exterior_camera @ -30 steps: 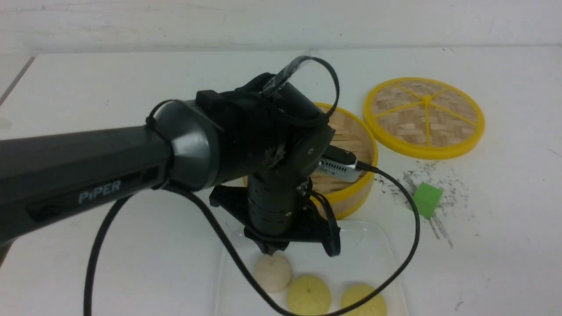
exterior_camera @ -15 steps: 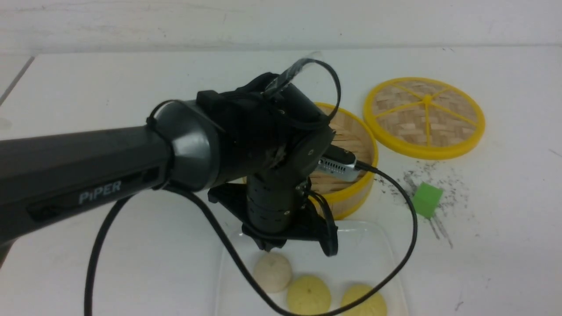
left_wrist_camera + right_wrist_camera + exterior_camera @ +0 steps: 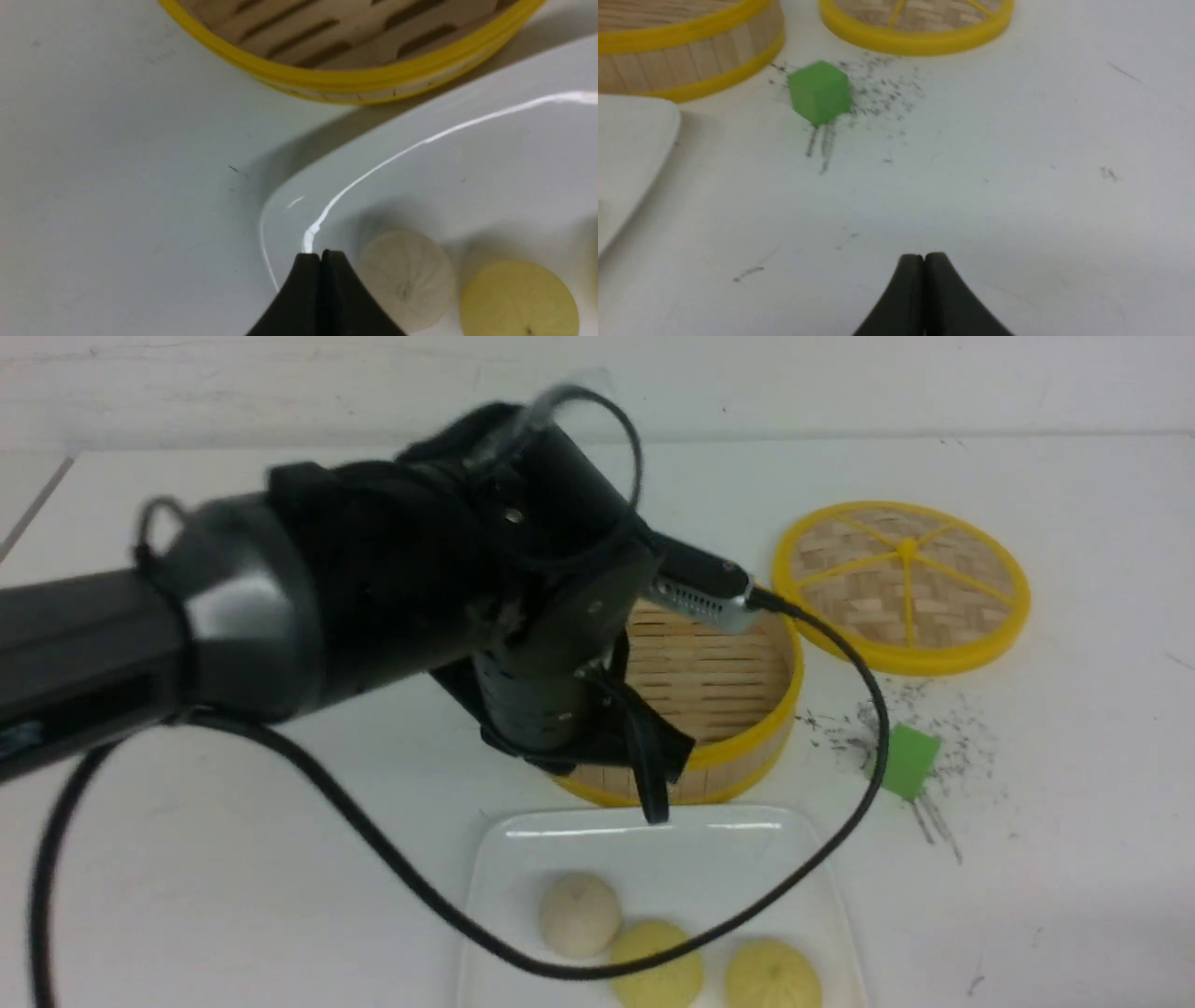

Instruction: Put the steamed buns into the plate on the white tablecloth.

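- On my front view, all three steamed buns lie in the white plate (image 3: 644,819), which rests on the white tablecloth (image 3: 1074,784).
- The off-white bun (image 3: 580,915) is on the left of the group; beside it is one yellow bun (image 3: 656,964), and the other yellow bun (image 3: 773,974) lies farther right with a gap between the two.
- My left gripper (image 3: 322,254) has its jaws closed together, with nothing between the tips.
- The left arm (image 3: 401,560) reaches in from the left, over part of the bamboo basket, and its black cable (image 3: 392,859) loops across my view of the plate and crosses in front of the nearer yellow bun.
- My right gripper (image 3: 923,255) shows in its own wrist view only; its tips sit close together, jaws narrow, and they hold nothing.
- The bamboo basket (image 3: 747,744) stands just beyond the plate, yellow-rimmed, and I can see its slatted floor.
- The woven lid (image 3: 901,583) lies on the cloth to the right of the basket and a little farther away.
- The green block (image 3: 908,761) sits on the cloth, right of the basket, among black specks (image 3: 962,733).
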